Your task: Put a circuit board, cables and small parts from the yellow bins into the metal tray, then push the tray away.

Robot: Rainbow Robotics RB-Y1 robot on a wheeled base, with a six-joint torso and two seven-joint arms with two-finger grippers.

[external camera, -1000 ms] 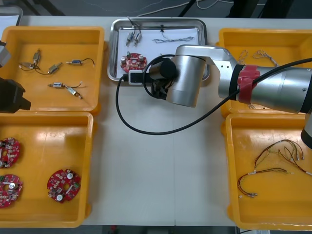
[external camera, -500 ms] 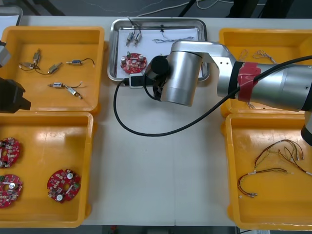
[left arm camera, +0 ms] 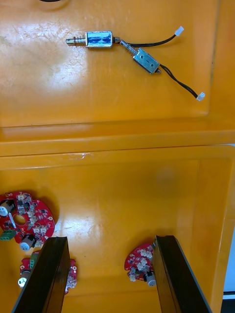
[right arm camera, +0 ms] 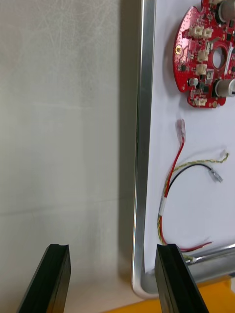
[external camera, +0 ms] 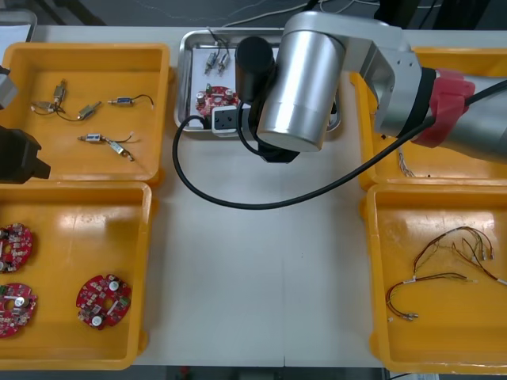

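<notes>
The metal tray [external camera: 190, 79], white inside, sits at the far middle of the table. In it lie a red circuit board [external camera: 215, 99], small metal parts [external camera: 215, 57] and a red and yellow cable [right arm camera: 171, 186]. My right arm [external camera: 309, 79] reaches over the tray's near half and hides much of it. In the right wrist view my right gripper [right arm camera: 115, 279] is open, its fingers straddling the tray's rim [right arm camera: 139, 146] near a corner, with the board [right arm camera: 208, 54] farther off. My left gripper [left arm camera: 110, 276] is open and parked above the left bins.
The upper left bin [external camera: 87, 51] holds small metal parts [external camera: 107, 142], the lower left bin [external camera: 146, 237] three circuit boards [external camera: 103, 301]. The lower right bin [external camera: 376, 237] holds red and yellow cables [external camera: 444, 269]. The upper right bin [external camera: 467, 57] is partly hidden by the arm.
My right arm has swung toward the far side and now lies over the tray, its wrist looming larger. The tray and the left arm have not moved.
</notes>
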